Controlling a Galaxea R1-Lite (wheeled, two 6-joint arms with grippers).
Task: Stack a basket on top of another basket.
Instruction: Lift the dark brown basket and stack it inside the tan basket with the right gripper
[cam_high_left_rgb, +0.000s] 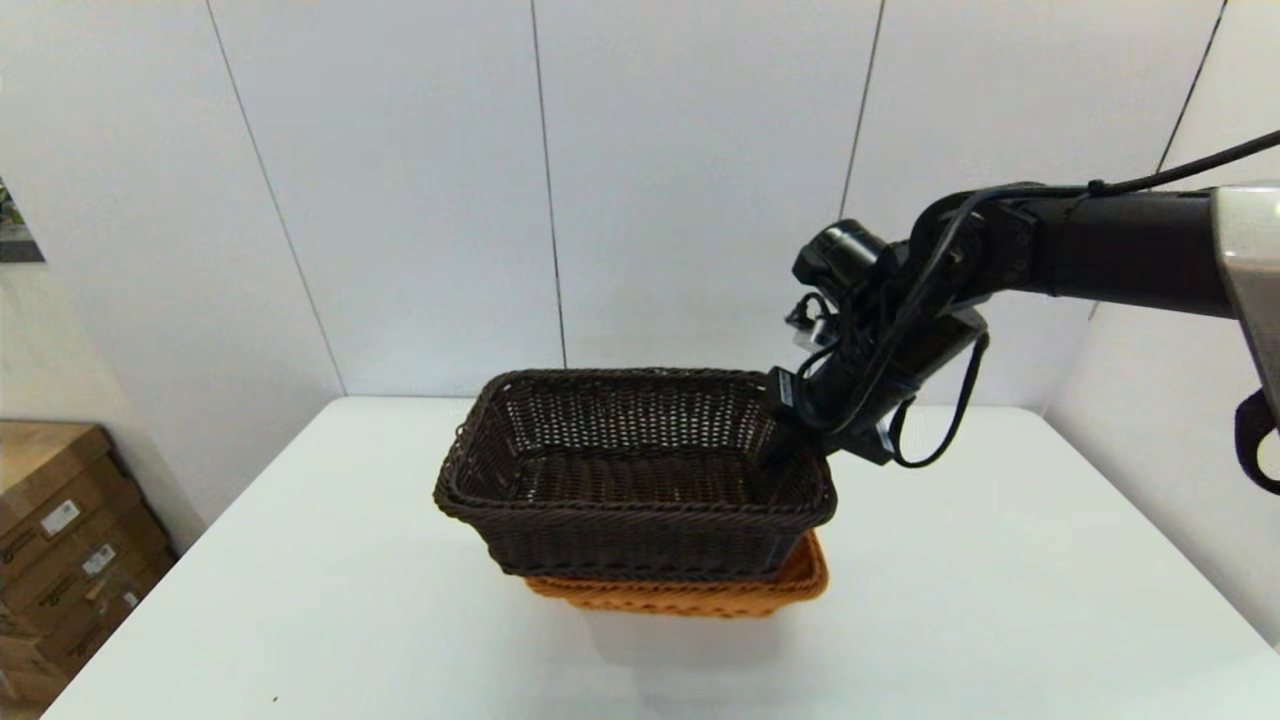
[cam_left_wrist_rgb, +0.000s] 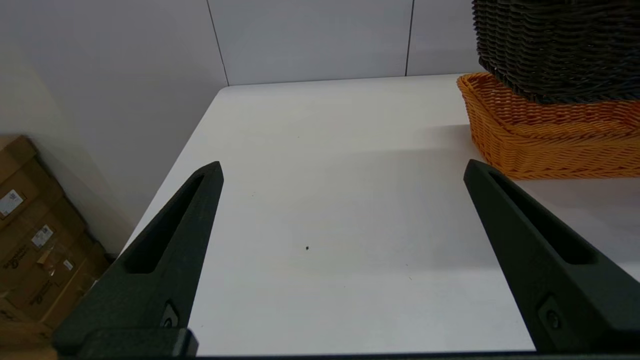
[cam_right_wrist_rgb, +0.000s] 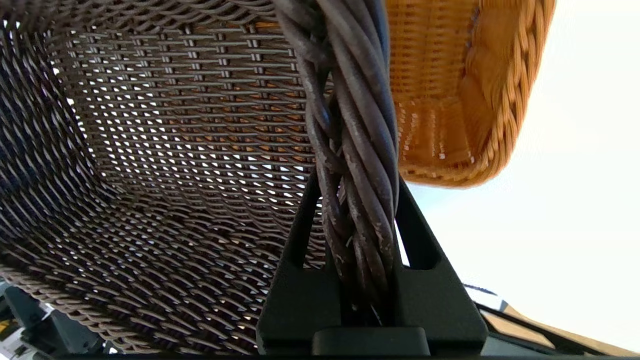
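Right gripper (cam_right_wrist_rgb: 357, 200), arm reaching in from the right, clamps the rim of the dark basket (cam_high_left_rgb: 630, 470), held over the orange-tan basket (cam_high_left_rgb: 700, 592) below it. Left gripper (cam_left_wrist_rgb: 342, 172) gapes wide above the table (cam_left_wrist_rgb: 320, 200).

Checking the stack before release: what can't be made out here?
- Head view: most of the orange basket, hidden under the dark basket; right tool tips hidden behind its rim.
- Left wrist view: both baskets cut off by the edge.
- Right wrist view: whether the baskets touch.
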